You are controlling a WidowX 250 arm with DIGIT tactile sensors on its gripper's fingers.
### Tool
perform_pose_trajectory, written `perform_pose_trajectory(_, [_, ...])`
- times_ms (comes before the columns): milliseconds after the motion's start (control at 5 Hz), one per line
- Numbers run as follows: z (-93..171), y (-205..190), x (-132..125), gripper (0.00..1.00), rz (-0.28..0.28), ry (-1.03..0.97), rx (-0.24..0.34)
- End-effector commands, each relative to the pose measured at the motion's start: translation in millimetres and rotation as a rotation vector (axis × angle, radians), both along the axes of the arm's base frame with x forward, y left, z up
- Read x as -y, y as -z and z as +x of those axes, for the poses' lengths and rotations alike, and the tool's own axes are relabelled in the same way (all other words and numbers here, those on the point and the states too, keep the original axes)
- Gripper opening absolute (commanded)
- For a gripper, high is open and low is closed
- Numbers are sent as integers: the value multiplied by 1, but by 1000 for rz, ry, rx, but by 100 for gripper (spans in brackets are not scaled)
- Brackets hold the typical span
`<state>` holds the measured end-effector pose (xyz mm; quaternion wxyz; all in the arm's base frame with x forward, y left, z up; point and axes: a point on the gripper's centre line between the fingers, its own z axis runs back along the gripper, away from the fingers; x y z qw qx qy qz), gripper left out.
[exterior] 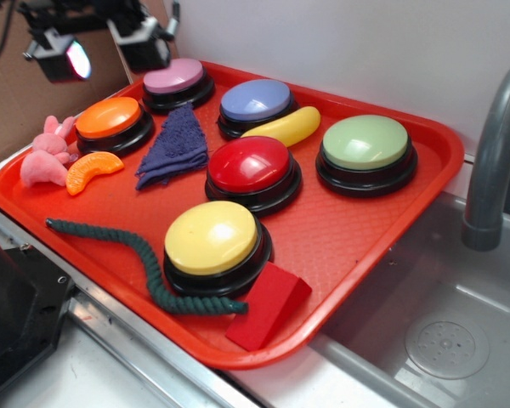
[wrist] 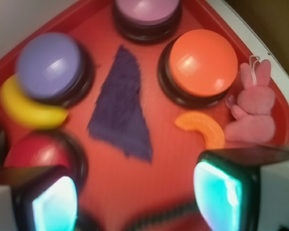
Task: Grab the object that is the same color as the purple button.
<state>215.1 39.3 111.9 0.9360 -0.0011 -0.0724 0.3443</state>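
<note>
End effector (wrist: 135,192) was wide, empty; you needed to descend onto the cloth (wrist: 121,103) beside the purple button (wrist: 49,65), pinch mid-fold.

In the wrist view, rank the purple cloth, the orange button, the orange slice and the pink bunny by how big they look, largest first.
1. Orange button and purple cloth: too alike in apparent area to separate.
2. Pink bunny.
3. Orange slice, clearly the smallest.
All lie at similar range from the camera, so nearness hardly skews this.
</note>
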Motion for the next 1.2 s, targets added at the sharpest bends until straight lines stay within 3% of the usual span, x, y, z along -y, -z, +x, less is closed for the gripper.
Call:
perform_pose_trajectory(0, [21,42,-22,100,66,-50,44])
perform_pose_trajectory(800, [36,98,-17,100,13,22,22])
perform_pose_trajectory(1000, [33,102,-13,0,-27,12,53])
